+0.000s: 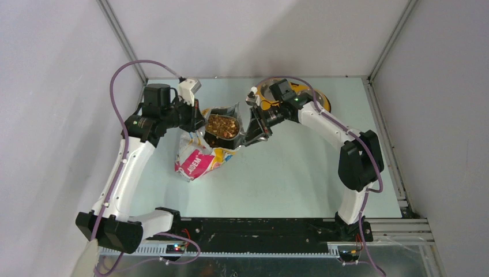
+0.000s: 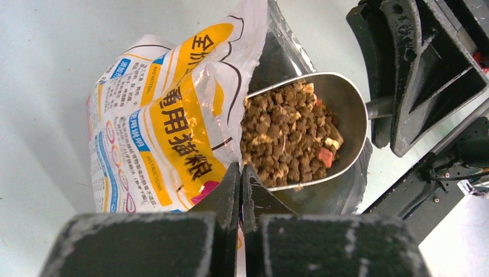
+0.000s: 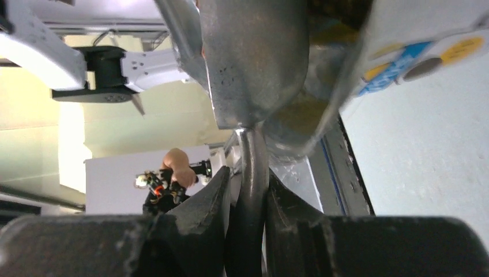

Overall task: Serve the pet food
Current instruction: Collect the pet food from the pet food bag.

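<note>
The left claw is pinched together on the rim of the bag, which slumps on the bench near its far left corner with its mouth up and open. The right claw is clamped on the handle of the scoop, whose bowl sits in the bag's mouth, heaped with kibble almost to its edge. The feeder lies near the far edge behind the right wrist, and open bench stretches toward the near edge and right wall.

Table holds pet food bag and yellow feeder.
</note>
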You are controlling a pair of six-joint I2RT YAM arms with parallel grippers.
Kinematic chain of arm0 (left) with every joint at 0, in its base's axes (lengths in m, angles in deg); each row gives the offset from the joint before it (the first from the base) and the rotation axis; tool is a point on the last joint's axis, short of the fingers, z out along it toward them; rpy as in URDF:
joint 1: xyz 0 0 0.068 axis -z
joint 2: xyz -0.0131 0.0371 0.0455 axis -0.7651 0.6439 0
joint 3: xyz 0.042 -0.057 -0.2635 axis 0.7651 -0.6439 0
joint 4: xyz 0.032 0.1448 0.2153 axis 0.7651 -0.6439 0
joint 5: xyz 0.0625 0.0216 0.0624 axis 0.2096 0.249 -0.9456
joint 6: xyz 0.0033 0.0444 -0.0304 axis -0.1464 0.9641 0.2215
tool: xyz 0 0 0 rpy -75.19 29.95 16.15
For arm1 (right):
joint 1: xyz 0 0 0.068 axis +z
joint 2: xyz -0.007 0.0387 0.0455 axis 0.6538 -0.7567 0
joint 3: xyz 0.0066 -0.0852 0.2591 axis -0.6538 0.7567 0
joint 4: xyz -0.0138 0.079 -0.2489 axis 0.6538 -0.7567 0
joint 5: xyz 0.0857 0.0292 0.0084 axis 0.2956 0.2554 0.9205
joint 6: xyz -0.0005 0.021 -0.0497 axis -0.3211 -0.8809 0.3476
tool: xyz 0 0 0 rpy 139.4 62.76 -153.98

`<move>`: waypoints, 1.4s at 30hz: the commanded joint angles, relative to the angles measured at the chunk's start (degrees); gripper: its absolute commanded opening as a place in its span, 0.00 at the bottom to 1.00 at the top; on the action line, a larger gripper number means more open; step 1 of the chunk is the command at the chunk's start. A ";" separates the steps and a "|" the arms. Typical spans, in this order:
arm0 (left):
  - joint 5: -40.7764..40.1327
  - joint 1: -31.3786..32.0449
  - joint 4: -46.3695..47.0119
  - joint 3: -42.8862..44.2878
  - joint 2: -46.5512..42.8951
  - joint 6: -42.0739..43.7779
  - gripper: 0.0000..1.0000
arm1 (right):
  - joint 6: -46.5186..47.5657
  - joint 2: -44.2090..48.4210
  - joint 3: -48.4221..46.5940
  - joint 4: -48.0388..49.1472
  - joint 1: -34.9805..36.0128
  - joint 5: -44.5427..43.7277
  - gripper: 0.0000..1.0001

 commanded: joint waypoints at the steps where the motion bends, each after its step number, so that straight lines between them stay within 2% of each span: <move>1: 1.91 -0.33 0.59 0.34 -2.17 -0.79 0.00 | -18.93 -0.29 4.10 22.71 1.13 15.64 0.00; 2: 1.98 -0.34 0.57 0.33 -2.16 -0.80 0.00 | -20.73 -0.47 4.80 25.45 1.02 15.45 0.00; 13: 1.51 -0.58 0.55 0.06 -2.32 -0.70 0.00 | -16.35 -0.65 4.91 18.77 -1.84 15.02 0.00; 21: 0.63 -1.08 0.64 0.07 -2.47 -0.87 0.00 | 5.35 -1.64 -3.87 -6.75 -4.19 11.32 0.00; 24: 0.08 -1.25 0.93 -0.08 -2.48 -1.02 0.00 | 9.22 -1.79 -5.55 -11.84 -4.26 11.13 0.00; 42: 1.61 -3.96 2.38 -0.91 -2.71 -1.95 0.00 | 14.08 1.30 -4.76 -15.98 -5.23 10.70 0.00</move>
